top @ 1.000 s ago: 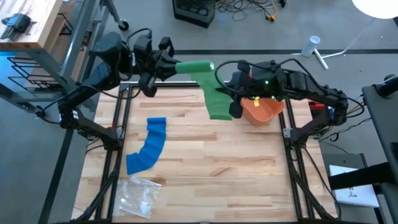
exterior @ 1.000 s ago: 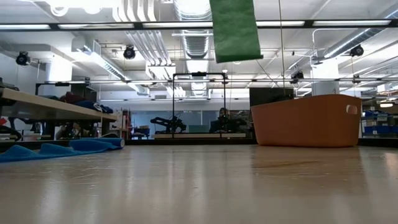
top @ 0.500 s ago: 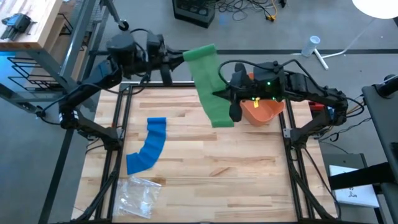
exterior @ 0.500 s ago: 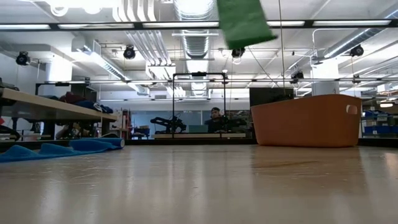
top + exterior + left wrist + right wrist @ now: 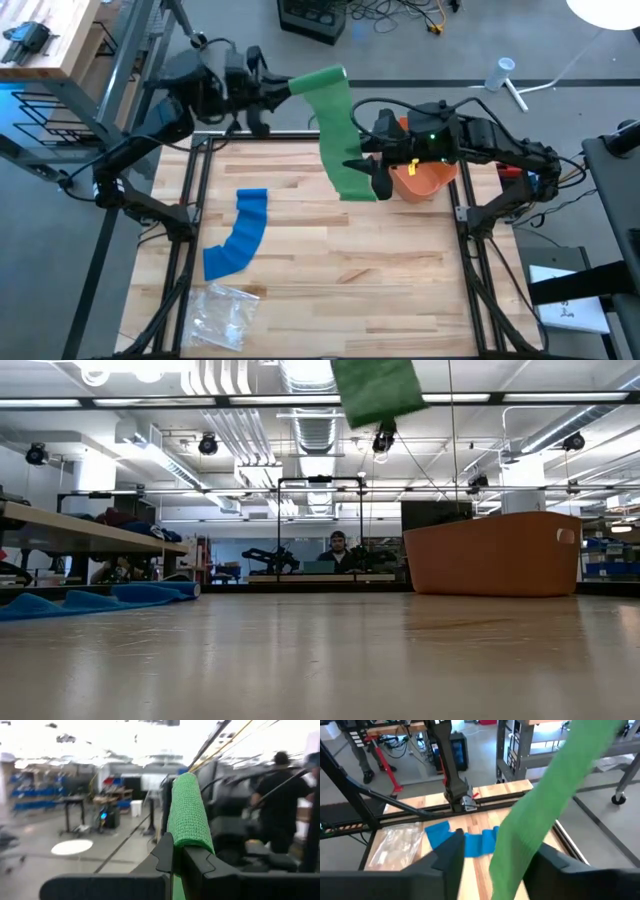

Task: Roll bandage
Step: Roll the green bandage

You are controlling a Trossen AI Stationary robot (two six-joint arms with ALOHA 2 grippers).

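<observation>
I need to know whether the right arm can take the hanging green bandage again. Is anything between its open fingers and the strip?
Nothing visible does. The green bandage hangs from the left gripper, which is shut on its top end, and passes between the open fingers of the right gripper.

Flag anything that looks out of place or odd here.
The green bandage hangs partly unrolled in the air, pinched at one end by the left hand; the right hand is open around its lower part. The blue bandage lies rumpled on the table.
</observation>
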